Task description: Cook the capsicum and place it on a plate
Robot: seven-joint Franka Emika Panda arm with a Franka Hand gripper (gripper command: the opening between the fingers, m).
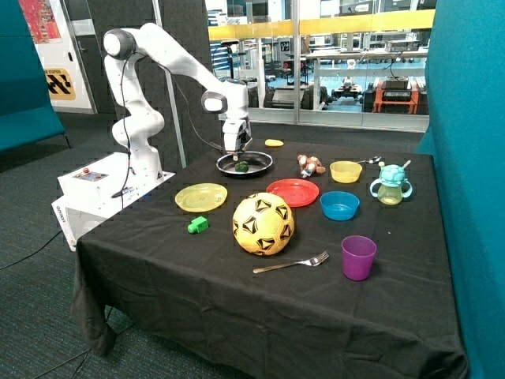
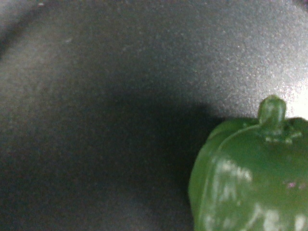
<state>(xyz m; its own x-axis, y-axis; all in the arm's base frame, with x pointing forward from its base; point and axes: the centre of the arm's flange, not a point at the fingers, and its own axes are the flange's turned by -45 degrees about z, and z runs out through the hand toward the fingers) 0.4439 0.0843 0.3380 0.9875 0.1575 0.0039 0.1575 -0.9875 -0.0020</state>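
Observation:
The dark green capsicum (image 1: 242,166) lies inside the black frying pan (image 1: 262,161) at the back of the table. My gripper (image 1: 235,150) hangs low over the pan, just behind the capsicum and close to it. In the wrist view the capsicum (image 2: 250,178) fills one corner, stem up, resting on the pan's dark floor (image 2: 120,72); nothing grips it there. The red plate (image 1: 293,192) sits in front of the pan, towards the blue bowl, with nothing on it.
A yellow plate (image 1: 200,197), a bright green blocky toy (image 1: 197,225) and a yellow ball (image 1: 263,223) lie in front of the pan. A blue bowl (image 1: 339,205), yellow bowl (image 1: 346,170), sippy cup (image 1: 390,184), purple cup (image 1: 358,257) and fork (image 1: 292,263) are further along.

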